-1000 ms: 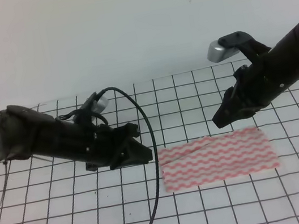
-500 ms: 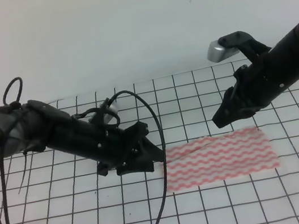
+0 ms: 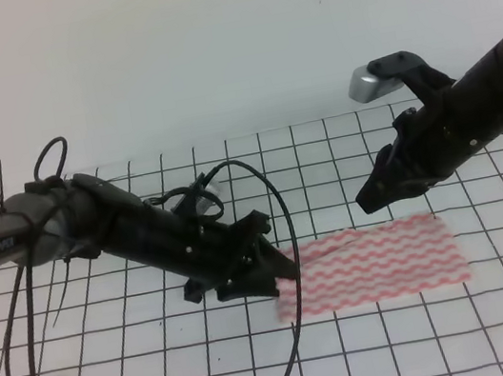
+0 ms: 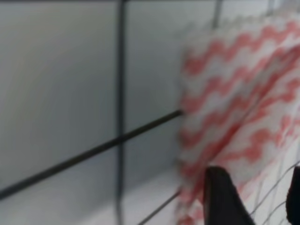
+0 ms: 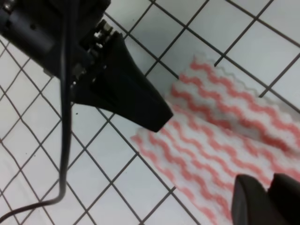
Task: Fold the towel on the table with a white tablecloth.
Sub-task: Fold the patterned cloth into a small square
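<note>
The towel (image 3: 371, 264), red-pink wavy stripes on white, lies flat right of centre on the table's white tablecloth (image 3: 117, 365) with its black grid. My left gripper (image 3: 282, 268) is low at the towel's left edge. In the left wrist view its fingers (image 4: 220, 197) stand open, with the blurred towel (image 4: 234, 93) just ahead and between them. My right gripper (image 3: 370, 199) hovers above the towel's back edge, apart from it, with the jaws close together and nothing in them. The right wrist view shows the towel (image 5: 220, 136), the left gripper (image 5: 150, 112) at its corner, and my right fingers (image 5: 253, 201).
A black cable (image 3: 295, 335) loops from the left arm and hangs down across the towel's left end. A white wall (image 3: 209, 50) rises behind the table's far edge.
The left arm has moved right and down, bringing its gripper from a grid square away to the towel's left edge. The right arm and the towel have not moved.
</note>
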Robot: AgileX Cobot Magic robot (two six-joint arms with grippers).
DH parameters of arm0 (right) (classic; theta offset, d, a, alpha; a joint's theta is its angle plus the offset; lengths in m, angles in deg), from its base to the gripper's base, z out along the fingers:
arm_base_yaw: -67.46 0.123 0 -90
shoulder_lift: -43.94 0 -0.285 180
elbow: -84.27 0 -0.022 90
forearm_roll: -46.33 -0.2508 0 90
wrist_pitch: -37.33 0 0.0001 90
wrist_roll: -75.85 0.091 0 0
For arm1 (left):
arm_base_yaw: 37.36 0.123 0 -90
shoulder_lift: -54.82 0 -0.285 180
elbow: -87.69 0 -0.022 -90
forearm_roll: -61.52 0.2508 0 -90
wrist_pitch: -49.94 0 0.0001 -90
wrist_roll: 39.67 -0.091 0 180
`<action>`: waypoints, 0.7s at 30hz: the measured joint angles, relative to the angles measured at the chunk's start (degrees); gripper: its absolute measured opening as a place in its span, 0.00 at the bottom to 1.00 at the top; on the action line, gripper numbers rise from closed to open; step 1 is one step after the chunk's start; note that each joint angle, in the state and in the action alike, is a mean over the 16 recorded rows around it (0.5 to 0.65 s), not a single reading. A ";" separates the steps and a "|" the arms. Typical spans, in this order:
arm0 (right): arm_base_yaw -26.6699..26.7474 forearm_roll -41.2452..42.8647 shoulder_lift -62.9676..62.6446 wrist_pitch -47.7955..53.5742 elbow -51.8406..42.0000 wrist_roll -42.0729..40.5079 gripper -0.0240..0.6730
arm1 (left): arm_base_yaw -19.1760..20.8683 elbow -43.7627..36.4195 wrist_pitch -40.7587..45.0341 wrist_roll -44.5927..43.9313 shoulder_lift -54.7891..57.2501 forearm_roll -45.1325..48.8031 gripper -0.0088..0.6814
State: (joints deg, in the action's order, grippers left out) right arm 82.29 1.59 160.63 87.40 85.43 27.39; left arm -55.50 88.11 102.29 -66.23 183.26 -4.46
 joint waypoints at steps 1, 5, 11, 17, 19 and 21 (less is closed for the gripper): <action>0.00 -0.02 0.00 0.01 0.00 0.01 0.17 | -0.02 0.01 -0.01 -0.67 0.09 -0.87 0.41; 0.00 -0.02 0.00 0.06 0.00 0.02 0.17 | -0.02 0.22 -0.27 -3.37 0.27 -4.10 0.39; 0.00 -0.02 0.00 0.23 0.00 -0.01 0.17 | -0.02 0.81 -1.44 -7.06 0.39 -6.59 0.34; 0.00 -0.03 0.00 0.42 0.00 -0.06 0.17 | -0.02 1.41 -3.42 -8.14 0.48 -5.09 0.23; 0.00 -0.04 0.00 0.48 0.00 -0.08 0.17 | -0.02 1.53 -4.17 -8.13 0.50 -3.94 0.20; 0.00 -0.05 0.00 0.51 0.00 -0.12 0.17 | -0.02 1.61 -4.95 -8.13 0.51 -2.95 0.16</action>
State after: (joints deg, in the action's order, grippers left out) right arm 82.29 1.54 160.63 87.90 85.43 27.27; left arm -55.52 89.72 97.34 -74.36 183.77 -7.40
